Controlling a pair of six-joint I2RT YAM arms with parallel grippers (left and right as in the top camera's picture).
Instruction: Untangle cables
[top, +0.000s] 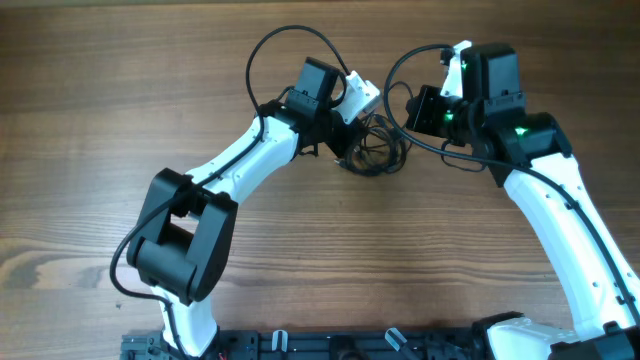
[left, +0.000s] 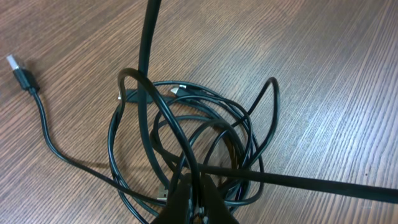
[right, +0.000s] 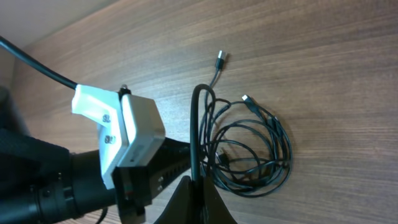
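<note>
The cables (top: 378, 152) are thin black wires lying in a tangled coil on the wooden table between the two arms. They also show in the left wrist view (left: 186, 130) and in the right wrist view (right: 258, 149). My left gripper (top: 347, 148) is at the coil's left edge, and its jaws (left: 199, 198) are shut on a strand of the coil. My right gripper (top: 412, 122) is at the coil's upper right, and its jaws (right: 196, 194) are shut on a strand that rises in an arch. One USB plug end (left: 17, 67) lies loose beside the coil; it also shows in the right wrist view (right: 221, 60).
Thicker black robot cords loop above each wrist (top: 290, 45). The left arm's wrist with its white camera mount (right: 134, 127) sits close to the right jaws. Bare wooden table (top: 100, 100) surrounds the coil.
</note>
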